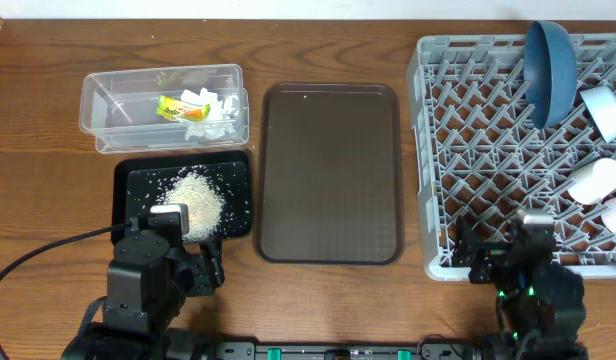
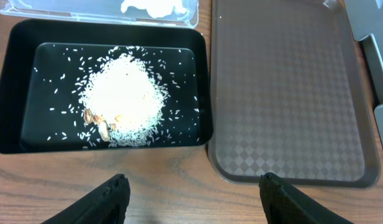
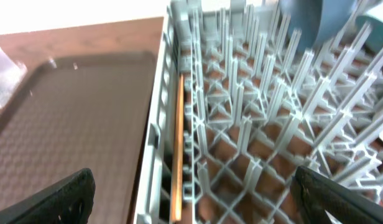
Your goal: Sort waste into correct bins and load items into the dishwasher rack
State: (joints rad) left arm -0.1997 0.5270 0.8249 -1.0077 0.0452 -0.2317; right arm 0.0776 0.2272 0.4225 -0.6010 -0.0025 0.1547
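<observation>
The rack [image 1: 488, 150] stands on the right of the wooden table [image 1: 38, 190] and holds one blue plate [image 1: 550, 70], one bowl [image 1: 603, 110], two cups [image 1: 596, 181] and a chopstick [image 3: 178, 149]. One clear box [image 1: 108, 100] holds tissue [image 1: 216, 108] and a wrapper [image 1: 176, 108]. One black tray [image 1: 123, 195] holds rice [image 1: 196, 195]. One brown tray [image 1: 328, 170] lies between. The left gripper [image 2: 194, 202] and the right gripper [image 3: 191, 205] both have their fingers apart.

Brown wood-grain table [image 1: 48, 70] (evenly lit); pale strip [image 1: 288, 6] beyond far edge.
</observation>
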